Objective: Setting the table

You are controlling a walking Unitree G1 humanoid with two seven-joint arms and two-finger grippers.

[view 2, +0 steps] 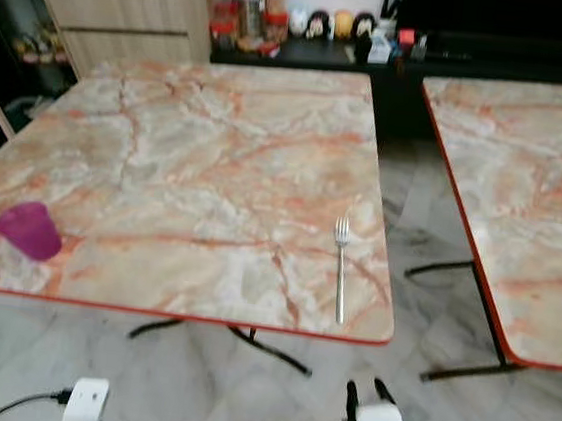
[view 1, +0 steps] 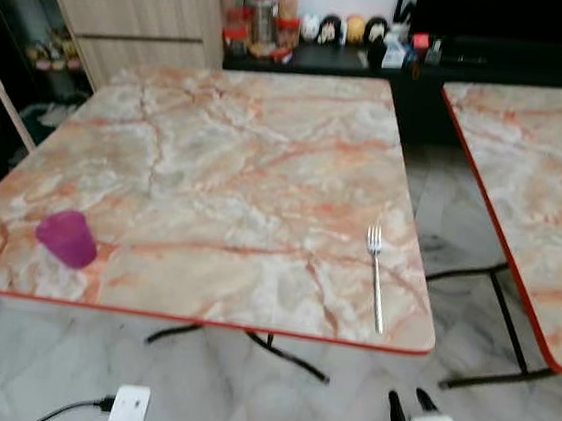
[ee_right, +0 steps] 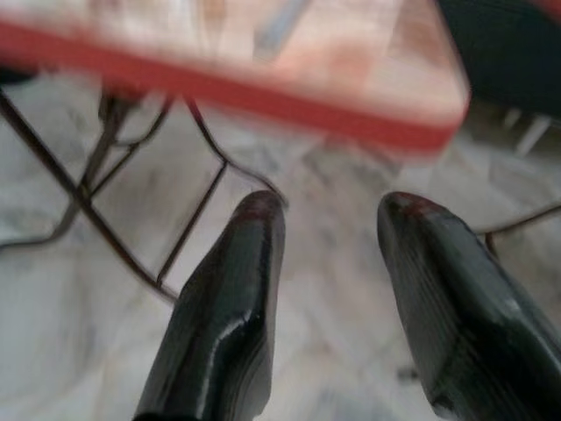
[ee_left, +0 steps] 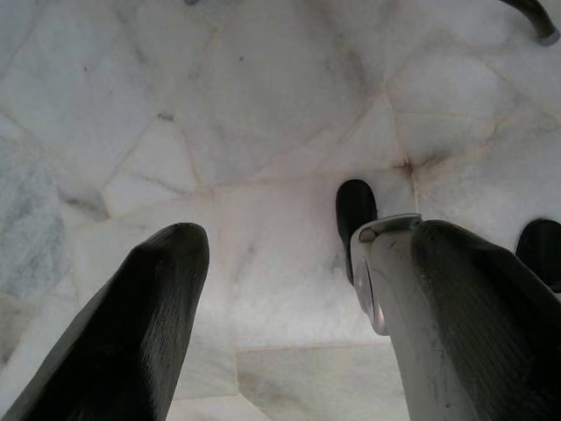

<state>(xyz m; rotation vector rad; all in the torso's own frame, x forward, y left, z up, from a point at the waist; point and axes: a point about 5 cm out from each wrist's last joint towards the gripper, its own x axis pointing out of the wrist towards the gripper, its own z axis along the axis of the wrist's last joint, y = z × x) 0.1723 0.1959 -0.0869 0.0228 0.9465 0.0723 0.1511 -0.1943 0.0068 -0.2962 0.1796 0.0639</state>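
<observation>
A marble-patterned table [view 1: 246, 157] with a red rim stands before me. A purple cup [view 1: 67, 238] sits near its front left corner. A silver fork [view 1: 375, 278] lies near the front right corner, tines pointing away from me. My right gripper [view 1: 412, 403] is low, in front of the table's edge and just right of the fork; its fingers [ee_right: 237, 289] stand open and hold nothing, with the red rim [ee_right: 263, 88] ahead of them. My left gripper [ee_left: 289, 254] hangs open over the white floor, below the table's front edge.
A second marble table [view 1: 544, 198] stands to the right, with a strip of floor [view 1: 450, 228] between the two. Black metal legs [view 1: 286, 357] run under the near table. At the back are a wooden cabinet [view 1: 140, 20] and a dark shelf with jars [view 1: 261, 17].
</observation>
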